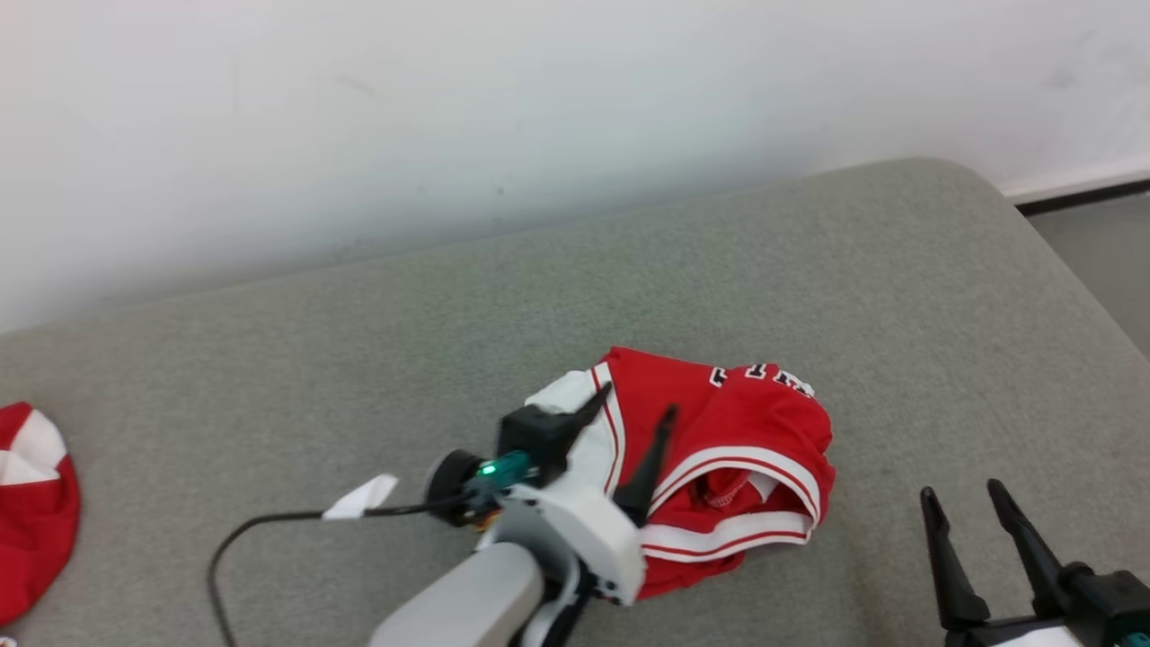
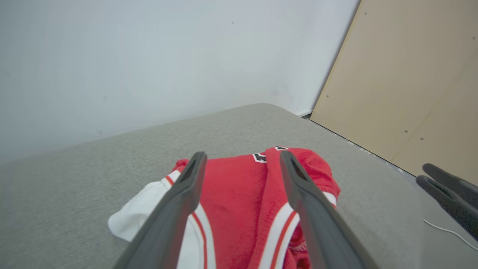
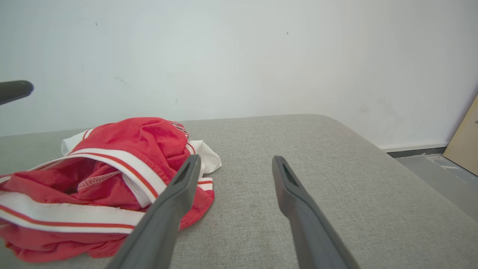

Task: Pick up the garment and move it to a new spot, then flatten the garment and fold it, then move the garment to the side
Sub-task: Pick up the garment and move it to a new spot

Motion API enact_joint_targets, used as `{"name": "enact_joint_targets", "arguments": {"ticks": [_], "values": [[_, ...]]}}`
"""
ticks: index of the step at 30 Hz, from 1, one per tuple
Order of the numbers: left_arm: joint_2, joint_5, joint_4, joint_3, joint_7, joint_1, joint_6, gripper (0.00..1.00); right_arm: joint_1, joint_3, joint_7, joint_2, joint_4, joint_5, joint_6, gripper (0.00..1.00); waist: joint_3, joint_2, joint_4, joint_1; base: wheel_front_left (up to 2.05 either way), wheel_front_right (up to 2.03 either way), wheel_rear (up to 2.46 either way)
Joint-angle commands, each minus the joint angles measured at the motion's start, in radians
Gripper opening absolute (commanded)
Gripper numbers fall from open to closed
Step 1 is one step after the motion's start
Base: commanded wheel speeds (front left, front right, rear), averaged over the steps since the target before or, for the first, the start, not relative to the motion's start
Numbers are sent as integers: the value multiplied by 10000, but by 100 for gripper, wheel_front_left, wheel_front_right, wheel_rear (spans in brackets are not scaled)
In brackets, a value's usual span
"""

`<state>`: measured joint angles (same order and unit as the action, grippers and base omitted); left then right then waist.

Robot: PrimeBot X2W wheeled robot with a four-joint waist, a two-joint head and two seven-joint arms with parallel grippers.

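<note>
- White wall [image 1: 449,108] stands behind a grey cushion [image 1: 359,359] that carries everything.
- At the cushion's left edge lies a red and white cloth [image 1: 31,503], partly cut off by the picture's edge.
- A black cable [image 1: 269,521] with a white tag [image 1: 361,496] loops over the cushion's near left part, towards the left arm.
- Left fingers [image 1: 654,454] are spread wide over the garment's left half, clamping nothing.
- The garment [image 1: 746,422], a red jersey with white and red trim, lies crumpled right of the cushion's middle, toward its near side.
- Right fingers [image 1: 943,557] are spread apart and empty, beside the garment near the cushion's right edge.
- A pale wooden board [image 2: 410,74] leans past the right edge.
</note>
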<state>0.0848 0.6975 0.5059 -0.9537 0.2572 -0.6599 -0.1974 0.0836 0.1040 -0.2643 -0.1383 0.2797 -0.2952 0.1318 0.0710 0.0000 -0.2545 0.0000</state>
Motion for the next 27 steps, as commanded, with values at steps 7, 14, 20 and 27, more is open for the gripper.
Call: {"name": "enact_joint_targets", "arguments": {"ticks": [7, 14, 20, 27], "values": [[1328, -1100, -1493, 1775, 70, 1875, -809, 100, -653, -544, 0, -291, -366, 314, -21, 100, -658, 0, 908, 0, 0, 0, 0], [1709, -2224, -2721, 3393, 72, 3952, -1023, 100, -973, -677, 0, -391, -271, 607, -21, 100, -944, 0, 1380, 0, 0, 0, 0], [1523, -3170, -3589, 4827, 75, 5730, -882, 100, -1208, -690, 0, -213, -150, 752, -21, 100, -1169, 0, 1618, 0, 0, 0, 0], [965, -3963, -4124, 6278, 74, 7308, -380, 100, -1496, -716, 0, -39, 23, 765, -21, 100, -1372, 0, 1769, 0, 0, 0, 0]]}}
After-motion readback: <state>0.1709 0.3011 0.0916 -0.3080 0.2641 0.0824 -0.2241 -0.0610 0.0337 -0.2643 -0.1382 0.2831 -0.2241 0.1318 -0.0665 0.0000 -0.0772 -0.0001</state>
